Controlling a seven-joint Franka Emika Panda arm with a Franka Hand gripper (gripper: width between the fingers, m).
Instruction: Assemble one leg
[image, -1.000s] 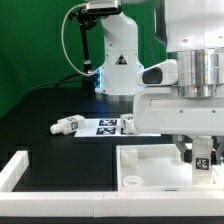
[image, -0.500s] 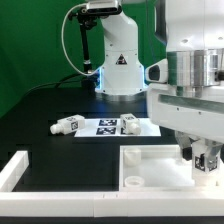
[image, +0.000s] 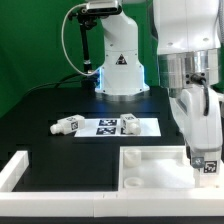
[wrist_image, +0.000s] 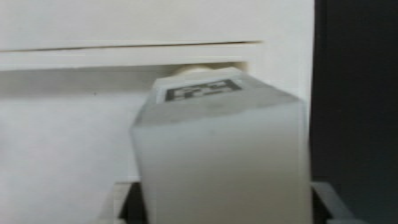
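My gripper (image: 206, 160) is shut on a leg (image: 209, 166), a white peg with a black-and-white tag, and holds it upright over the far right part of the large white panel (image: 150, 160). In the wrist view the leg (wrist_image: 217, 140) fills the middle between my dark fingers (wrist_image: 128, 205). Its tagged tip points at the panel (wrist_image: 71, 110) near the panel's edge. I cannot tell whether the tip touches the panel. A second leg (image: 68, 126) lies on the black table at the exterior view's left.
The marker board (image: 122, 126) lies flat on the table beside the loose leg. A white raised border (image: 14, 170) runs along the front left. The robot's base (image: 118, 60) stands at the back. A round socket (image: 132, 182) shows at the panel's front corner.
My wrist has turned about its upright axis, so the hand now looks narrow. The gripper, still holding the leg, has stayed almost in place over the panel.
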